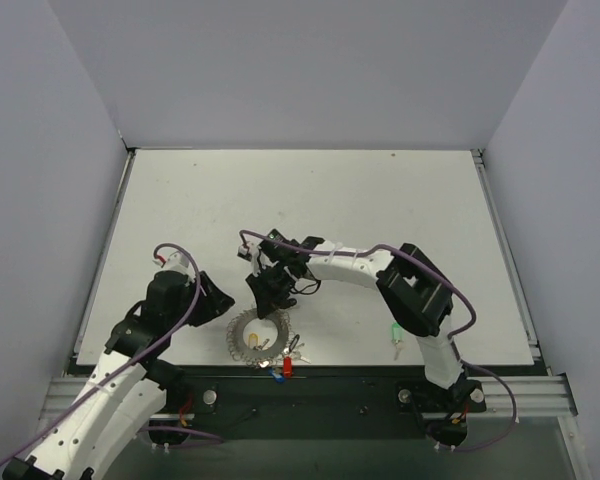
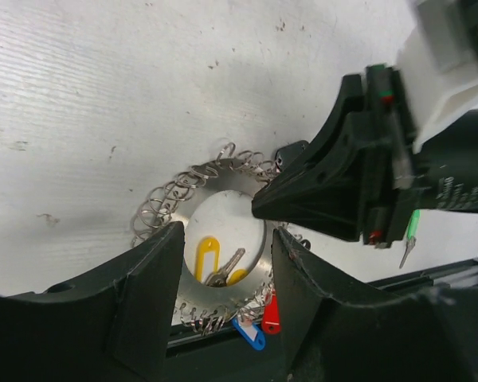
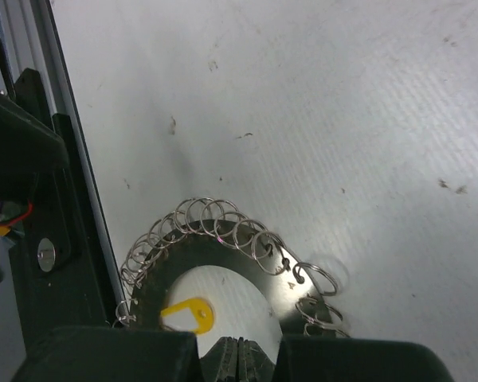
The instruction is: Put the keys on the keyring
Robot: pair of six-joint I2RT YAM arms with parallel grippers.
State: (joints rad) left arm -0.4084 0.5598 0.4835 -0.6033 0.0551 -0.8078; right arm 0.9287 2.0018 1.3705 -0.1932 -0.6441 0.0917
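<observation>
Top external view puts the keyring (image 1: 260, 338) flat on the table (image 1: 330, 200), close to its near edge and between my two arms. My left gripper (image 1: 218, 300) is just left of the ring, and my right gripper (image 1: 272, 298) is at the ring's far rim.

Left wrist view shows my left fingers (image 2: 155, 278) standing apart, released, with nothing between them. Beyond them is the ring's wide open centre, where a yellow key (image 2: 207, 256) lies. A red key (image 2: 271, 314) and a blue key (image 2: 251, 334) lie just outside the near rim. A green key (image 2: 412, 231) lies well apart, off to the right.

Right wrist view shows my right jaws clenched tight together, their tips at the ring's inner edge beside the yellow key's head. I cannot tell whether they pinch the metal.
</observation>
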